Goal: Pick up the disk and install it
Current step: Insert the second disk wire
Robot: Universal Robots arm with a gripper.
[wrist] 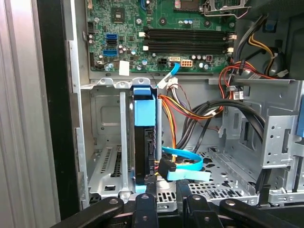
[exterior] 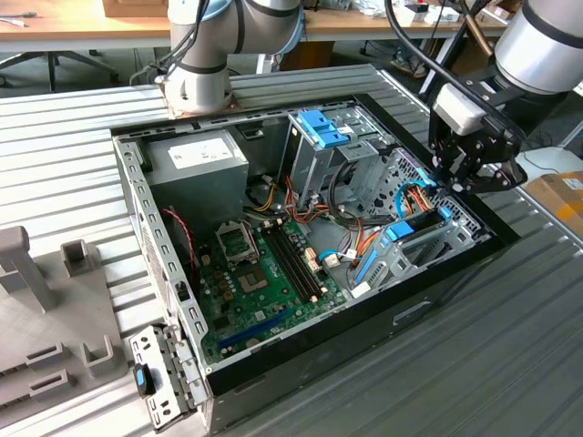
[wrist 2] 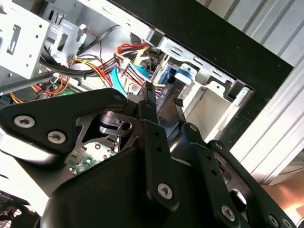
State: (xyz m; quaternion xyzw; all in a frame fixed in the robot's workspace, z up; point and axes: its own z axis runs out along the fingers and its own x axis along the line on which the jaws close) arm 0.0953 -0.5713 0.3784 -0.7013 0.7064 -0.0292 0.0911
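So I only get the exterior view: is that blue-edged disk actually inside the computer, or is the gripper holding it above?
Observer: Inside. In the first wrist view the disk stands on edge in a metal bay, blue tab toward the motherboard.
Operator: And the gripper?
Observer: It sits at the disk's near end, fingers apart with nothing between them.
Operator: Any cables?
Observer: A flat blue cable lies beside the disk; whether it is plugged in, I cannot tell.

Legible markings: none.
I see a white label [exterior: 198, 155] on the power supply [exterior: 196, 173]; its print is unreadable.
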